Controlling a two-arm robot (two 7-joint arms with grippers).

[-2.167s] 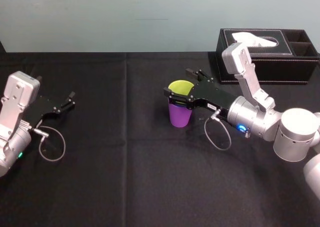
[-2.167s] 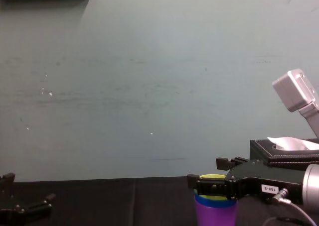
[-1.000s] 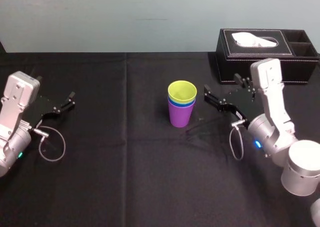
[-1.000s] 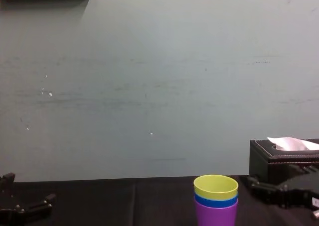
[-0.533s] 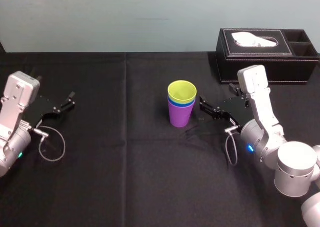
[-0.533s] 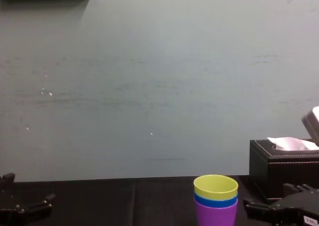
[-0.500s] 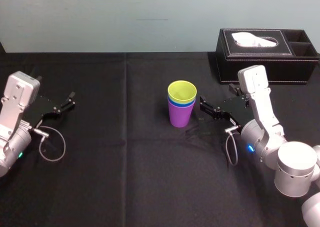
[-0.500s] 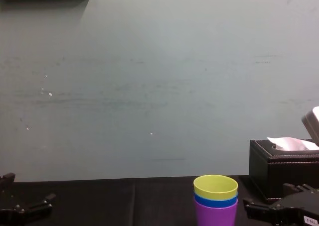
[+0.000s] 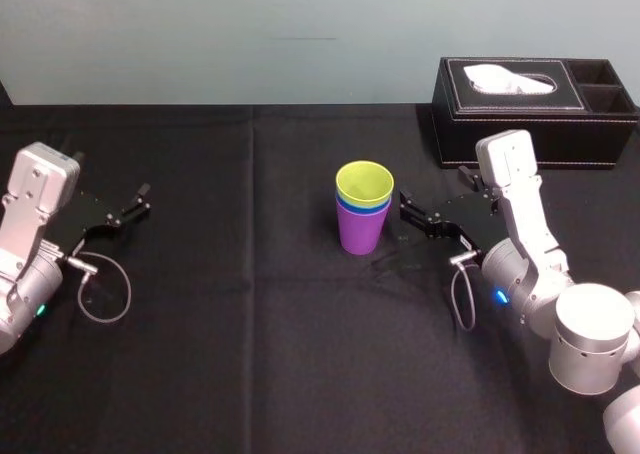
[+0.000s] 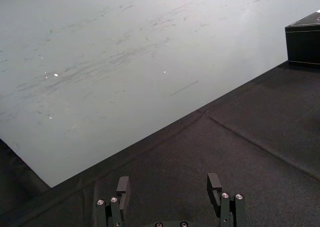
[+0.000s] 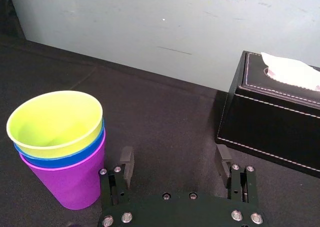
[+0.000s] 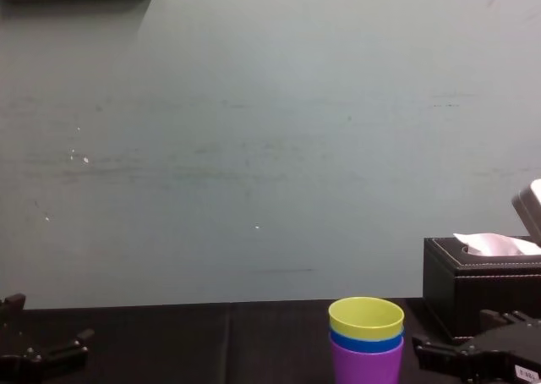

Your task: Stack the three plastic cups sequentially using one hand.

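From the left wrist: left gripper (image 10: 168, 179) low over the black table (image 10: 260, 137), fingers spread wide with nothing between them, pale wall (image 10: 125, 47) ahead. From the right wrist: right gripper (image 11: 175, 154) spread just as wide and empty, close above the cloth. Just ahead of one fingertip and off to its outer side, not between the fingers, the three cups nested upright in one stack: purple cup (image 11: 70, 187) at the bottom on the table, blue cup (image 11: 75, 158) inside it with just a rim band visible, yellow-green cup (image 11: 55, 119) on top, mouth upward. Black tissue box (image 11: 270, 122) beyond the other finger. From the head: stack just beside the right gripper's nearer fingertip, toward the robot's left, with a small gap between. Tissue box behind that gripper, farther from the robot; stack well apart from the left gripper, off to its right. From the chest: right gripper low at the right edge, fingertip near the purple cup's side. Tissue box behind it, left gripper low at the far left.
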